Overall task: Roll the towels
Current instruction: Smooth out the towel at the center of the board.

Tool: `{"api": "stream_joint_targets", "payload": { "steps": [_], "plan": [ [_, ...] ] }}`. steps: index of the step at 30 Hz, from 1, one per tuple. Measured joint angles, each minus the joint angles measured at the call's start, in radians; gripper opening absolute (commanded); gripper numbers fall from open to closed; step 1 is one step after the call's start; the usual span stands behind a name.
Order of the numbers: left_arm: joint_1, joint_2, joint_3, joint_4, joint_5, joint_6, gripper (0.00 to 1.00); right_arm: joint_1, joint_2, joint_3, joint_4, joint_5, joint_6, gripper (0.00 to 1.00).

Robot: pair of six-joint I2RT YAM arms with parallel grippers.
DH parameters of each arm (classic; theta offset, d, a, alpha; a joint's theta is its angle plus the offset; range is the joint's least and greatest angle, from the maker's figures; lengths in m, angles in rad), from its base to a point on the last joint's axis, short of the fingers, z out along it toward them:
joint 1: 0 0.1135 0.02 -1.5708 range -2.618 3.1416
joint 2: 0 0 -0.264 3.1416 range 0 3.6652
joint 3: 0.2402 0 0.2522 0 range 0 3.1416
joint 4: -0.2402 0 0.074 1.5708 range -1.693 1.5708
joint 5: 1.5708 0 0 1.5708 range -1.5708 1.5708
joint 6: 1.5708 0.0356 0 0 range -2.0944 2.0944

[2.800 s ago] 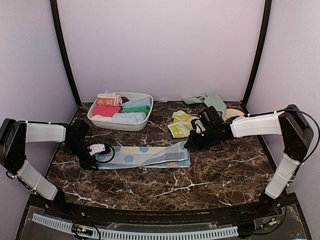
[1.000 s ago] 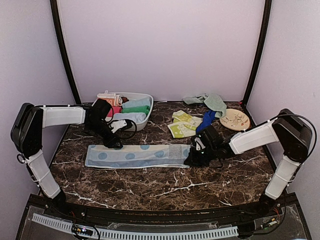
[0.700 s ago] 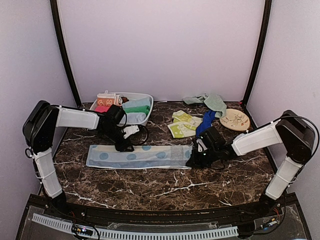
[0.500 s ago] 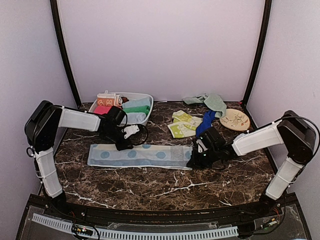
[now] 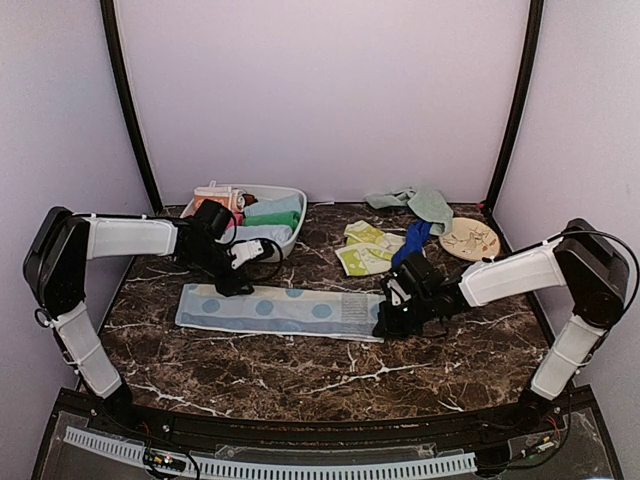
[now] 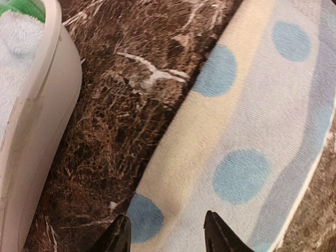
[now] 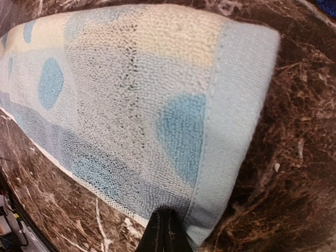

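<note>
spotted towel [image 5: 280,310] flatter, left hand [image 5: 229,287] drawn leftward

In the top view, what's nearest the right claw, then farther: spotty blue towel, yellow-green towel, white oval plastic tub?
1. Spotted light-blue towel, at the right gripper tips.
2. Yellow-green towel, behind it.
3. White oval plastic tub, far back left.

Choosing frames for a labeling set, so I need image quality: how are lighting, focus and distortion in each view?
Top external: even, soft light, no glare; the frame poles curve slightly; the spotted towel is clear. Left wrist: slightly soft focus, tub rim looks washed out. Right wrist: towel weave crisp in the middle, softer toward the far end.
</note>
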Motion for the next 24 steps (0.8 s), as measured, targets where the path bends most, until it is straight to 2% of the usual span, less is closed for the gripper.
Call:
{"api": "stream_joint_targets", "payload": {
  "steps": [4,9,14,19,21,24],
  "plan": [
    [0.019,-0.101,-0.063,-0.064,0.026,0.047,0.5,-0.011,-0.005,0.079,-0.159,-0.001,-0.034,0.12],
    [0.112,-0.166,-0.153,-0.098,0.01,0.085,0.48,-0.043,-0.013,0.208,-0.223,-0.036,-0.056,0.11],
    [0.2,-0.154,-0.233,-0.067,-0.04,0.105,0.47,-0.066,0.107,0.294,-0.124,-0.101,-0.043,0.05],
    [0.228,-0.165,-0.317,0.026,-0.076,0.13,0.44,-0.11,0.226,0.251,-0.001,-0.164,0.006,0.05],
    [0.227,-0.18,-0.346,0.079,-0.094,0.142,0.43,-0.135,0.225,0.233,0.049,-0.18,0.027,0.07],
    [0.227,-0.191,-0.375,0.146,-0.106,0.156,0.43,-0.154,0.225,0.212,0.093,-0.197,0.042,0.16]
  ]
}}
